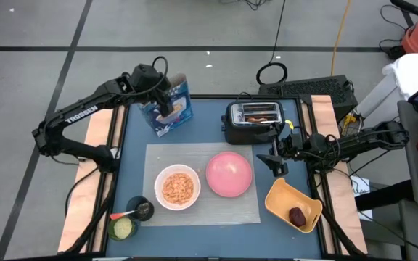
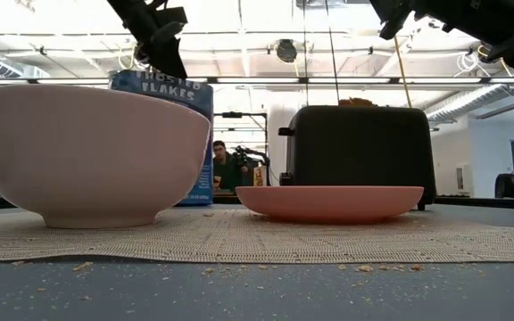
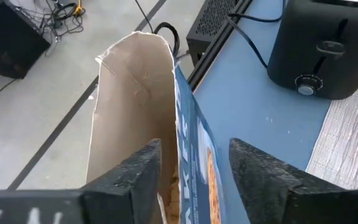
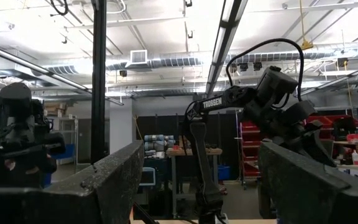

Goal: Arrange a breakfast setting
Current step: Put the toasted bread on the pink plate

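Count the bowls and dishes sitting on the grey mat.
2: a white bowl of cereal on the mat's left half, and a pink plate to its right.

On the grey rectangular mat (image 1: 202, 187) a white round bowl (image 1: 177, 187) holding cereal stands just beside a pink round plate (image 1: 228, 174). Behind the mat is a black toaster (image 1: 252, 119) with brown toast slices (image 1: 260, 114). The left hand (image 1: 167, 109) is at a blue cereal box (image 1: 168, 109).

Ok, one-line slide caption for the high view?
Left hand over the cereal box; bowl and plate on the mat.
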Available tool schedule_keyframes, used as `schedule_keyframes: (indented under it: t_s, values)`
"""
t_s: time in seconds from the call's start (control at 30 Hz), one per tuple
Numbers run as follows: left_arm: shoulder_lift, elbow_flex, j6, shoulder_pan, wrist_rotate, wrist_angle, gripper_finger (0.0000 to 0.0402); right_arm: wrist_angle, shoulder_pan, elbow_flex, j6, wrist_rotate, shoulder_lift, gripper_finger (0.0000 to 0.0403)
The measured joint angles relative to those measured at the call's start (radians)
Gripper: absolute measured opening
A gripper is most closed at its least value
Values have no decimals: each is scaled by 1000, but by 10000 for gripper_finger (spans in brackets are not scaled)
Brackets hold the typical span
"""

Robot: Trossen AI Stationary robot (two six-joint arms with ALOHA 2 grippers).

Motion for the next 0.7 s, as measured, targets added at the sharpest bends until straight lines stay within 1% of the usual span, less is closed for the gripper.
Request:
schedule_keyframes:
  t_s: [0.13,0.57,0.7]
  values:
    - [0,0,-1,0,0,37,210,0,0,0,0,0,0,304]
    - [-8,0,7,0,2,248,212,0,0,0,0,0,0,304]
    - [-24,0,25,-17,-1,305,212,-1,0,0,2,0,0,304]
